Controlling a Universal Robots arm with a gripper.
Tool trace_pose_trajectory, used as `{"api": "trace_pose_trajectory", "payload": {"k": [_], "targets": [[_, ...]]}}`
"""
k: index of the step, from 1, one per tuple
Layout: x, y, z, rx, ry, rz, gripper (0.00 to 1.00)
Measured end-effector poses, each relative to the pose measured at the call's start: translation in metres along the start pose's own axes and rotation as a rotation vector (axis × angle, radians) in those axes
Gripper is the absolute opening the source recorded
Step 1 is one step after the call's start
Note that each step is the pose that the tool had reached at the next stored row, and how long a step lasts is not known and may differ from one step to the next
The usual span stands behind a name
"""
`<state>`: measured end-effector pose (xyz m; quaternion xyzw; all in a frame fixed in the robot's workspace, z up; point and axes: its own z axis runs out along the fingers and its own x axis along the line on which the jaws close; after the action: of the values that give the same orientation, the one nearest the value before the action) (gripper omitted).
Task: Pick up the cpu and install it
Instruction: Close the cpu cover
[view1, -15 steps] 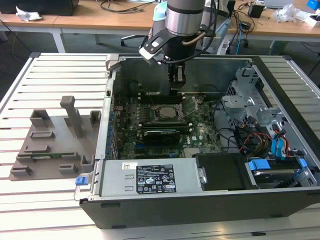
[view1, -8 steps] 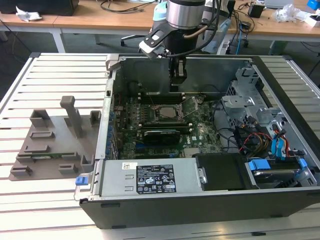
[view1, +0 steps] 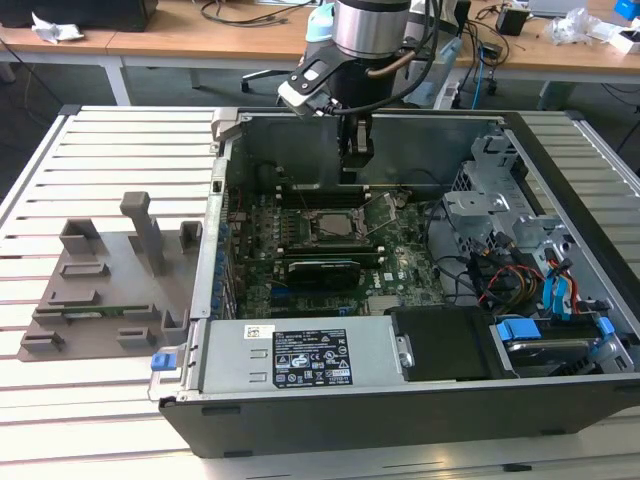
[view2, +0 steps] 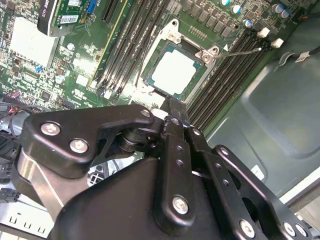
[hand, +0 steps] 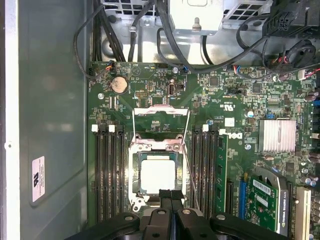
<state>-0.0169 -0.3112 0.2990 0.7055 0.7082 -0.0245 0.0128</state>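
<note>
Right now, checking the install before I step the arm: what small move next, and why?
Probably lift the gripper straight up a little. The cpu already lies flat inside the socket frame, the jaws look shut on nothing at its edge, and the load plate stands open.

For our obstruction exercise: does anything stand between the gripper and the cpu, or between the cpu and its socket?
Nothing visible does. The cpu already lies flat in the socket, whose load plate is hinged back open. The gripper hangs above the cpu's edge with only open space between.
</note>
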Motion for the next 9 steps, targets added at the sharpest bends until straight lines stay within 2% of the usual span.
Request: {"api": "trace_pose_trajectory", "payload": {"k": [5, 7, 9], "targets": [[0.0, 0.0012, 0.0, 0.0, 0.0, 0.0, 0.11], [0.0001, 0.0054, -0.0002, 0.0001, -0.0001, 0.0, 0.11], [0.0005, 0.0123, -0.0002, 0.0, -0.0001, -0.001, 0.11]]}}
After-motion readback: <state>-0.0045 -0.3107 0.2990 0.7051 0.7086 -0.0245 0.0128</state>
